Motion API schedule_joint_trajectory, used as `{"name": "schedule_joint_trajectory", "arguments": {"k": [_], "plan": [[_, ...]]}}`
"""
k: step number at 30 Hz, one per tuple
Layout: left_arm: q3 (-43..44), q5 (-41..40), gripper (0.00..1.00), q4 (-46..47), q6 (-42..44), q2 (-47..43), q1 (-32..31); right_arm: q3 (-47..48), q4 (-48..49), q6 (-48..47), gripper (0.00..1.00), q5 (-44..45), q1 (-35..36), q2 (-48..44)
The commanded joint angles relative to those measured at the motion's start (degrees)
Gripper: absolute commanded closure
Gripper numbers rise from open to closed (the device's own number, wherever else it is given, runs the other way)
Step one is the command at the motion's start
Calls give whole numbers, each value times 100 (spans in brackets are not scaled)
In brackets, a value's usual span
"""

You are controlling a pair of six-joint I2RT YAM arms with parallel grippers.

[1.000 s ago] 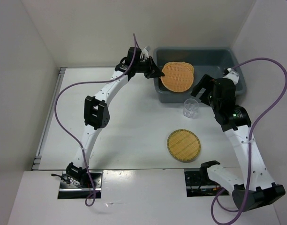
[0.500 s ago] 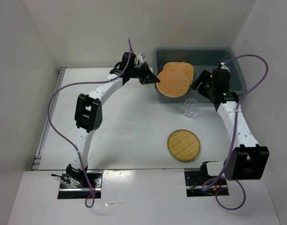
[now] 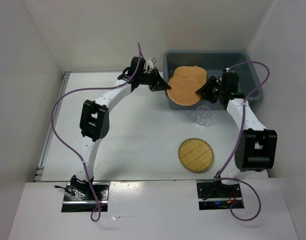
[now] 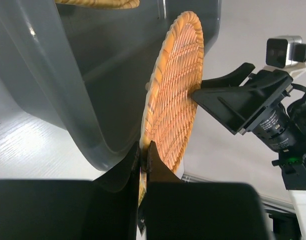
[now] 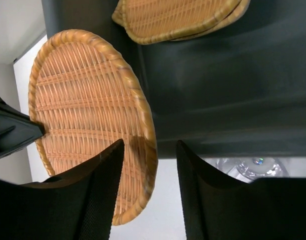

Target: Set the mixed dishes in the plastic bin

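Observation:
My left gripper (image 3: 164,83) is shut on the left edge of a round orange woven plate (image 3: 184,91) and holds it tilted over the front-left rim of the grey-blue plastic bin (image 3: 243,62). In the left wrist view the jaws (image 4: 143,150) pinch the plate (image 4: 175,95) on edge. My right gripper (image 3: 200,92) is open at the plate's right edge. In the right wrist view the plate's rim (image 5: 143,130) lies between the spread fingers (image 5: 149,145). Two rounded-triangular plates (image 3: 193,73) lie stacked in the bin, as the right wrist view (image 5: 178,17) also shows.
A clear glass cup (image 3: 203,115) stands on the table just in front of the bin, also in the right wrist view (image 5: 248,167). A paler yellow round plate (image 3: 196,155) lies flat nearer the arm bases. White walls enclose the table.
My right arm has swung left across the bin until its open fingers straddle the plate's right edge. The left gripper has drawn the plate slightly toward the bin's front-left rim.

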Motion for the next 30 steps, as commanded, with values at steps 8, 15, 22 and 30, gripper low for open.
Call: {"name": "schedule_joint_trajectory", "arguments": {"k": [8,15,22,30], "plan": [[0,218,100,514,-170,-37,-9,586,610,200,95,-849,-99,619],[527,-808,0,-548,550,86,-9,824,610,340,100,-779,-204,838],[932,-2958,0,-1778,1980,-510,-9,1727,610,578,100,-726,-538,1365],[-886,-4203,0,-1807,2641,-1100,114,2870,558,948,100,-498,-785,2340]]}}
